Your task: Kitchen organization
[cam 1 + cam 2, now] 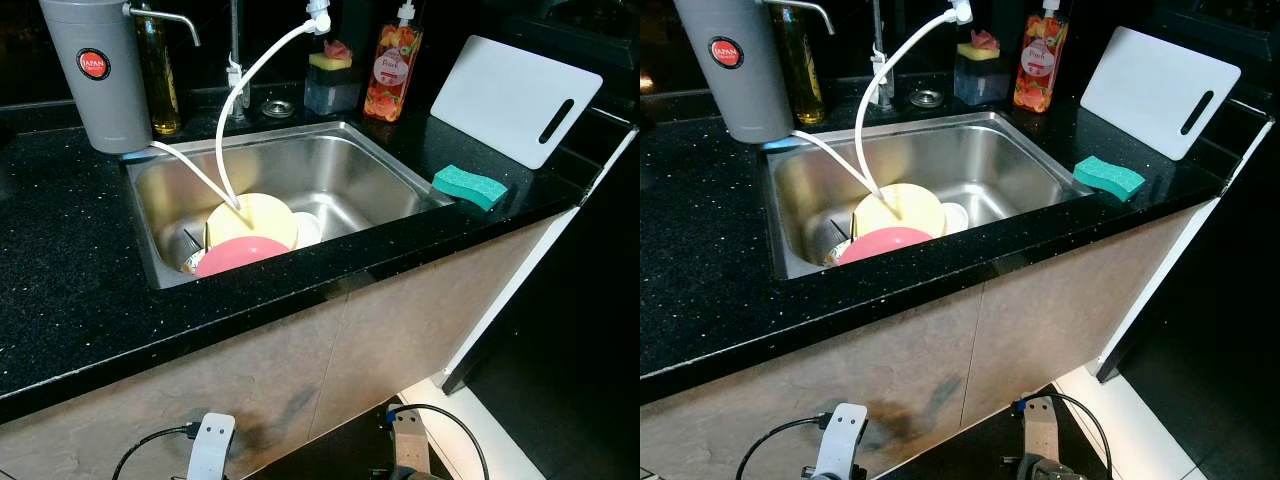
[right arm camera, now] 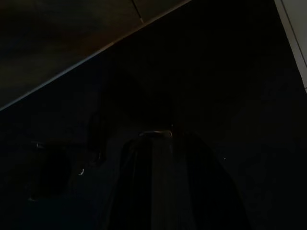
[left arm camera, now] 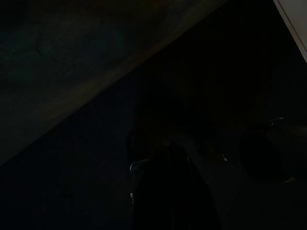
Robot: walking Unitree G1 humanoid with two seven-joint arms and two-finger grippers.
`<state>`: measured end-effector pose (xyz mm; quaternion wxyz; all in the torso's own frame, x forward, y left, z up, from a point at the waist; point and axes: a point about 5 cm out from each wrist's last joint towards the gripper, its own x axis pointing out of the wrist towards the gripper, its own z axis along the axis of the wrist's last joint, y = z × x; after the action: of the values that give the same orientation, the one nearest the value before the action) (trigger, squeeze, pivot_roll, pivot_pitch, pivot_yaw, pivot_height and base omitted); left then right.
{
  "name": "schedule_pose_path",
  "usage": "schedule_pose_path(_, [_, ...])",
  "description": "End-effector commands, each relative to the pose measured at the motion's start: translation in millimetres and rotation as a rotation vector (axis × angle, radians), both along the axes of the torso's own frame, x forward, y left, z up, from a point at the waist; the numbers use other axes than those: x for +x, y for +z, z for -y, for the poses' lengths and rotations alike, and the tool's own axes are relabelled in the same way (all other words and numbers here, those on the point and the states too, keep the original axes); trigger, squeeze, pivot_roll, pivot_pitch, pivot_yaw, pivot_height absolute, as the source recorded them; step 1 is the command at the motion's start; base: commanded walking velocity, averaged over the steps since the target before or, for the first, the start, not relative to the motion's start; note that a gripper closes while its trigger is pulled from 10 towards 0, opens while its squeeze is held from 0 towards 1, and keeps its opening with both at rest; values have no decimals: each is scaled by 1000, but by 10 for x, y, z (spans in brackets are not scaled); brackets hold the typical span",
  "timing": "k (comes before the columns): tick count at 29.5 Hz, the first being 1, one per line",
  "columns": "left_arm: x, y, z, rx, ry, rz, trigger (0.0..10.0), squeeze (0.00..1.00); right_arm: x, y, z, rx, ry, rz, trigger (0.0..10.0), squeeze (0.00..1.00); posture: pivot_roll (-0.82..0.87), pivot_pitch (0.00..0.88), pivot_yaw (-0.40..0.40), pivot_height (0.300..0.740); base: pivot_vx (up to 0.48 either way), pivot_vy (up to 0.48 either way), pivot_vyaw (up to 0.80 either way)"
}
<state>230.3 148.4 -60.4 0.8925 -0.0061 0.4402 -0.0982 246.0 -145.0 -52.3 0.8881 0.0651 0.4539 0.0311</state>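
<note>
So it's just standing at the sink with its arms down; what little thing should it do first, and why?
Probably raise one arm toward the sink. Both arms hang low by the cabinet front, while the pink plate and yellow plate sit stacked in the basin under the white hose. The dishes look like the obvious thing to tidy, and nothing is within reach yet.

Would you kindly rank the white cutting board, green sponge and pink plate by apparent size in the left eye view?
Largest to smallest:
1. white cutting board
2. pink plate, partly hidden by the counter edge
3. green sponge
</note>
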Motion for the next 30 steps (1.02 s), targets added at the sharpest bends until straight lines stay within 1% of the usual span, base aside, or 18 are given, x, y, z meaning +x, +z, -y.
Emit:
schedule_pose_path(1, [-83,-55,7,0,-2,-33,10000,0,-94,-65,11,6,-18,-31,10000,0,72,113,-96,740,0,0,0])
schedule_pose_path(7, [-99,-64,11,1,-5,-35,10000,0,-117,-79,25,2,-17,-36,10000,0,73,103,-99,740,0,0,0])
schedule_pose_path(13, [-115,-73,13,3,-5,-37,10000,0,-104,-71,33,-4,-10,-38,10000,0,68,98,-98,740,0,0,0])
schedule_pose_path(19, [-127,-80,18,6,-17,-40,10000,0,-87,-60,13,-6,-10,-37,10000,0,68,90,-97,740,0,0,0])
schedule_pose_path(30, [-146,-90,29,9,-25,-44,10000,0,-113,-78,7,-10,-2,-46,10000,0,67,89,-101,740,0,0,0])
